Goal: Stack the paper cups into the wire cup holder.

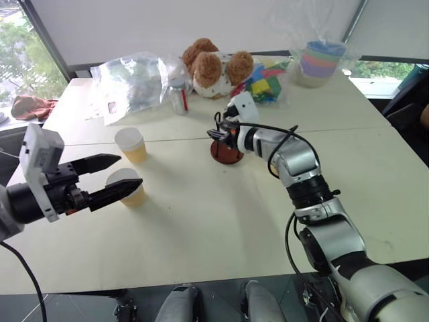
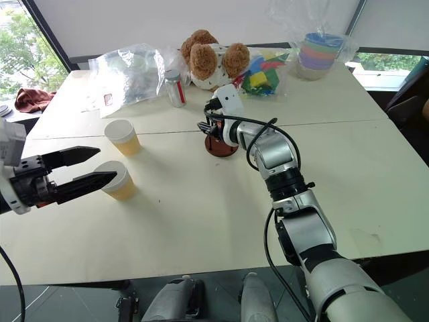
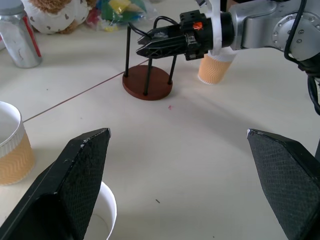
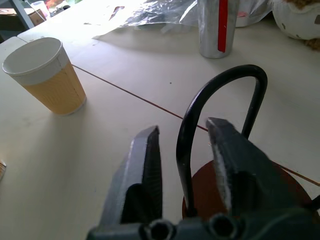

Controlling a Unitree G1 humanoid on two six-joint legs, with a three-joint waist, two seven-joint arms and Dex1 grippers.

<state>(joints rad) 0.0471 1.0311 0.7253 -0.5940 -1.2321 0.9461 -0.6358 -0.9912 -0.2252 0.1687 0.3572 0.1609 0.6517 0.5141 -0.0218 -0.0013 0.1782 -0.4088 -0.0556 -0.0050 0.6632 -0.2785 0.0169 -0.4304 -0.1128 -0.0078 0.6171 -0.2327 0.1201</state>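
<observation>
Now, right gripper (image 4: 182,150) fingers closing around a wire cup holder (image 1: 226,151) loop, left gripper (image 1: 120,173) fingers spread wide, empty, near two paper cups (image 1: 131,144).

Right end effector (image 3: 142,48) closing around wire cup holder (image 3: 148,82) loop, not yet gripping it

Matt cream worktop (image 1: 201,221); ribbed yellow-tan paper cups (image 1: 131,143); wire cup holder (image 3: 148,82) of glossy black wire on matt reddish-brown base.

Three upright paper cups (image 1: 131,143) stand near the empty wire cup holder (image 1: 226,151).
</observation>
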